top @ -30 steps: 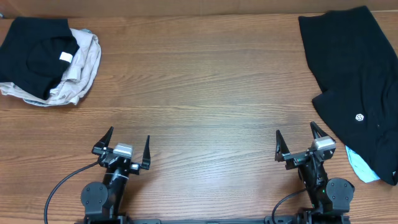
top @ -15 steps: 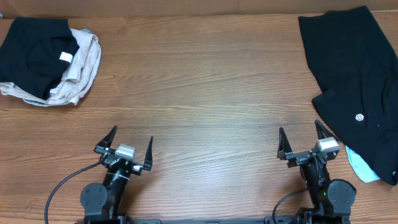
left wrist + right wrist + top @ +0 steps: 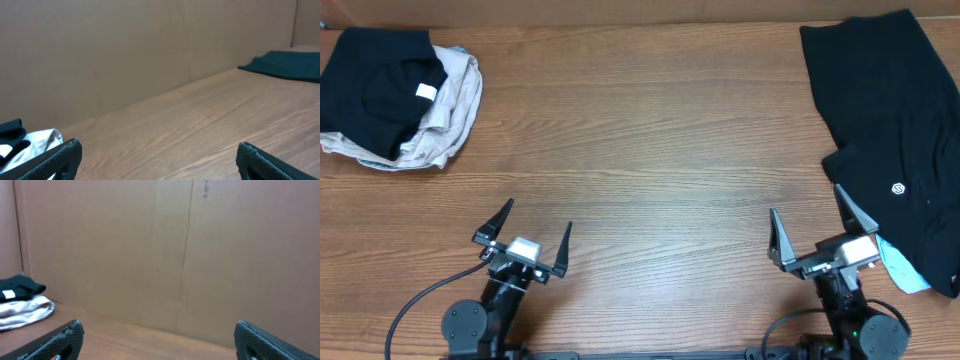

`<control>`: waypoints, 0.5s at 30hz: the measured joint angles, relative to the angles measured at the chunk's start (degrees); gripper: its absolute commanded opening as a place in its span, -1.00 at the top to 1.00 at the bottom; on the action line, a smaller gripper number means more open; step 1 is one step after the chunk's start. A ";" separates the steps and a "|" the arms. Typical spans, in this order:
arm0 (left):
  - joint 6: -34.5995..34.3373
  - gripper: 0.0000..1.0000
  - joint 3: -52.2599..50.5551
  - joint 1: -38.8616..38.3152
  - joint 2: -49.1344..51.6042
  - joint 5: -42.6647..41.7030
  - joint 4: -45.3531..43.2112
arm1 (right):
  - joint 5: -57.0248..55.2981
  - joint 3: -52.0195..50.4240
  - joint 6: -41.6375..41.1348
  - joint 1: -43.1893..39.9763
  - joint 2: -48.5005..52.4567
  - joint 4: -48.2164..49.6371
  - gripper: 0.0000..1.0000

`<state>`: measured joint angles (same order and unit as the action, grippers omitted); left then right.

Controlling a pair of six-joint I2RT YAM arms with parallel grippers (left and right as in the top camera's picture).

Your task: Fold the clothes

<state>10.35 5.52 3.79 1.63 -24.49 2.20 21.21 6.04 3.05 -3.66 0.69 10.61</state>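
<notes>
A large black garment (image 3: 895, 140) with a small white round logo lies crumpled at the right edge of the table, over a light blue piece (image 3: 898, 265). A folded black garment (image 3: 370, 85) rests on a beige one (image 3: 450, 110) at the far left. My left gripper (image 3: 528, 232) is open and empty near the front edge, left of centre. My right gripper (image 3: 817, 228) is open and empty near the front edge, just left of the black garment. The left wrist view shows the black garment (image 3: 285, 65) far right and the stack (image 3: 25, 142) at left.
A brown cardboard wall (image 3: 175, 245) stands behind the wooden table (image 3: 640, 150). The right wrist view shows the folded stack (image 3: 20, 302) at its far left. A black cable (image 3: 415, 300) runs beside the left arm's base.
Both grippers have tilted and risen, with their fingers still fully open. The clothes have not moved.
</notes>
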 measured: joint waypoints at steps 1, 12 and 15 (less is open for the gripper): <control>0.42 -1.00 1.42 0.00 0.74 -0.07 0.98 | -0.02 1.53 0.02 0.00 0.00 -1.51 -1.00; 1.86 -1.00 21.84 0.00 23.21 -0.39 5.40 | -1.55 20.02 1.40 0.02 7.85 -18.97 -1.00; 1.86 -1.00 29.94 0.00 32.33 -0.39 8.26 | -2.05 26.16 1.55 0.00 15.02 -22.12 -1.00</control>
<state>12.21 35.46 3.79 33.95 -24.88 10.46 19.16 32.21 4.60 -3.66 15.70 -11.51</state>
